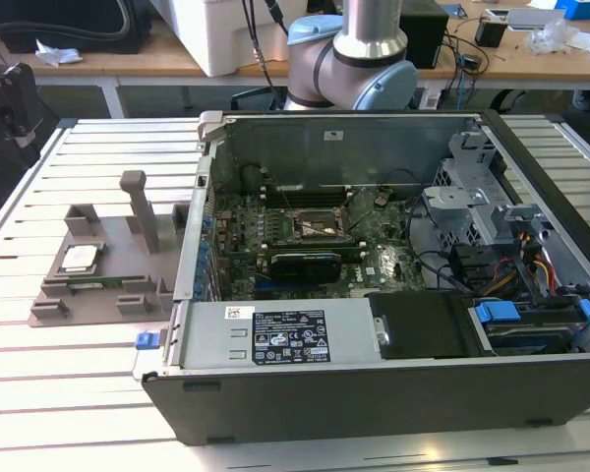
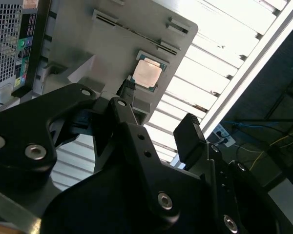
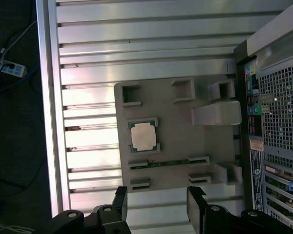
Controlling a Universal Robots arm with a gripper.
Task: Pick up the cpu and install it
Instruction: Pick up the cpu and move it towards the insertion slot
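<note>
In the exterior view, an open computer case (image 1: 374, 393) lies on a slatted metal table (image 1: 69, 393). Just beside it, on the exterior view's left, sits a grey holder (image 1: 118, 270) with pockets and upright posts. The cpu (image 1: 79, 259) lies flat in one pocket of this holder, silvery top up. A green memory stick (image 1: 103, 286) lies in a slot near it. Inside the case, a black card (image 1: 305, 264) sits on the green board, just below the square socket (image 1: 315, 224). The robot arm (image 1: 359, 49) rises behind the case.

In the second wrist view, the claw (image 2: 158, 107) hangs above the holder (image 2: 112, 48) with its two black fingers (image 2: 190, 131) spread apart and nothing between them. The cpu (image 2: 147, 75) rests in its pocket beyond the fingertips, apart from them. The back of the case (image 2: 10, 44) shows at one edge.

In the first wrist view, the cpu (image 3: 145, 136) sits square in its pocket on the holder (image 3: 178, 131), and the memory stick (image 3: 168, 162) lies in its slot between the cpu and the claw (image 3: 158, 197). The jaws stand open and hold nothing; the fingers (image 3: 121, 197) are over the table's slats (image 3: 136, 48) at the holder's edge. The case (image 3: 278, 97) lies just beside the holder, its vented back panel facing the camera.
</note>
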